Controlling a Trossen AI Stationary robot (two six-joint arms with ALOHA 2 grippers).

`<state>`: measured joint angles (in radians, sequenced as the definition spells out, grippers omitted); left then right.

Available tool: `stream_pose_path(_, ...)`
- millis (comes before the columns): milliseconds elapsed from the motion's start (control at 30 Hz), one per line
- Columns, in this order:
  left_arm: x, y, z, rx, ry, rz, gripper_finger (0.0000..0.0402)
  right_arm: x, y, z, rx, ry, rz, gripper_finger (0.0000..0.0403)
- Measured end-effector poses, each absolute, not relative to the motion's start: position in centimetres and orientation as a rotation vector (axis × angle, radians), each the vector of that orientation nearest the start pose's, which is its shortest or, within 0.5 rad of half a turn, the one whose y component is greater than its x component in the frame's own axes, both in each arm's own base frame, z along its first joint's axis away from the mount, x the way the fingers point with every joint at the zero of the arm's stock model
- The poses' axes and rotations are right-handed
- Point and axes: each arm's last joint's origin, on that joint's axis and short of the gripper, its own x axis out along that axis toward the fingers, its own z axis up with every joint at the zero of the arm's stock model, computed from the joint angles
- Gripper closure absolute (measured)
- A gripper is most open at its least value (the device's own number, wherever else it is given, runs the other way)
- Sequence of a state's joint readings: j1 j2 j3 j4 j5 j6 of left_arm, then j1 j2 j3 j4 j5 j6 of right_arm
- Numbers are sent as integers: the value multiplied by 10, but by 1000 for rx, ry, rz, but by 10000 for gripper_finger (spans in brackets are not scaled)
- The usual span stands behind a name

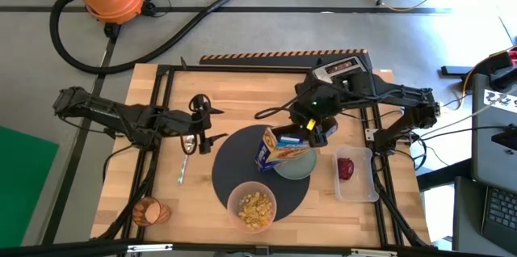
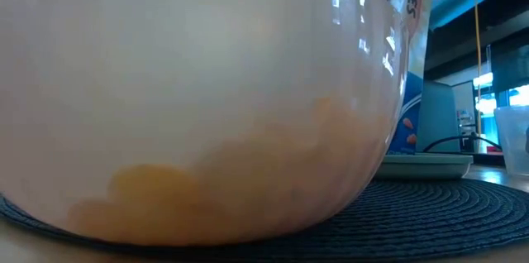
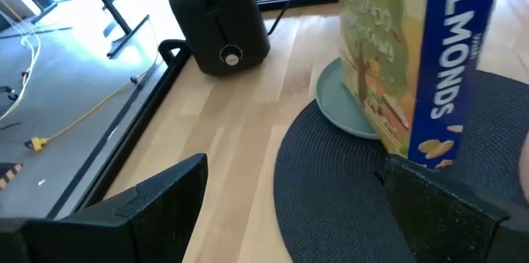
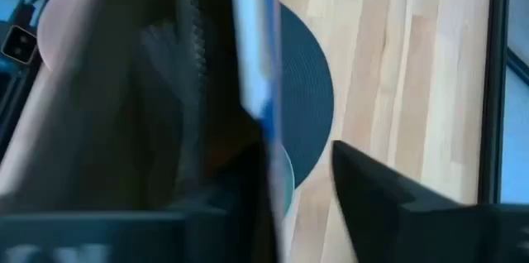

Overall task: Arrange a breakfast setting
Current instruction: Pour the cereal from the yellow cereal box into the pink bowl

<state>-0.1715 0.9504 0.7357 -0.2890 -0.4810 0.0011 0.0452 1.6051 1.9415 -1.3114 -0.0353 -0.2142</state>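
A round dark-grey mat (image 1: 234, 160) lies mid-table. On its near part stands the pink bowl (image 1: 252, 206), holding cereal; it fills the low view (image 2: 190, 98). A pale green plate (image 1: 297, 166) rests on the mat's right part. A cereal box (image 1: 276, 147) stands upright on the plate's edge and the mat (image 3: 413, 64). My right gripper (image 1: 309, 134) is at the box's top, closing, with the box's blue edge (image 4: 263, 89) beside one finger. My left gripper (image 1: 212, 128) hovers open left of the mat, above the metal spoon (image 1: 184, 160). My right gripper comes at the box's top from above and the far right, slanting down. A gap shows between the box's blue edge (image 4: 269, 122) and the finger (image 4: 380, 188) on its other side. Whether the other finger touches the box I cannot tell.
A black toaster (image 1: 343, 69) stands at the far right (image 3: 219, 19). A red apple (image 1: 346, 168) lies in a clear tub right of the plate. An orange cup (image 1: 149, 210) sits at the near left corner. Black frame rails run between the spoon and the table's left edge.
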Motion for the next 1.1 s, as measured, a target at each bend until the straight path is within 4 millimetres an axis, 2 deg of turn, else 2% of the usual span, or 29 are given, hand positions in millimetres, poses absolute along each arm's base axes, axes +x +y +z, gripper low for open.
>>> stream_pose_path(100,200,-19,280,160,480,315,51,295,14,424,-202,960,181,356)
stream_pose_path(167,200,-17,280,152,480,323,51,296,15,425,-215,947,197,389)
stream_pose_path(300,203,-15,276,143,501,339,51,294,15,434,-201,907,215,396)
stream_pose_path(500,212,-16,267,158,546,336,51,283,15,467,-215,777,220,402)
stream_pose_path(667,217,-17,261,167,573,333,51,274,13,489,-260,694,156,402)
stream_pose_path(767,217,-17,262,164,565,334,51,269,13,498,-281,652,167,388)
stream_pose_path(867,217,-17,262,164,564,334,51,268,14,500,-278,627,214,349)
stream_pose_path(1100,218,-16,262,165,556,344,51,300,18,464,-251,728,274,217)
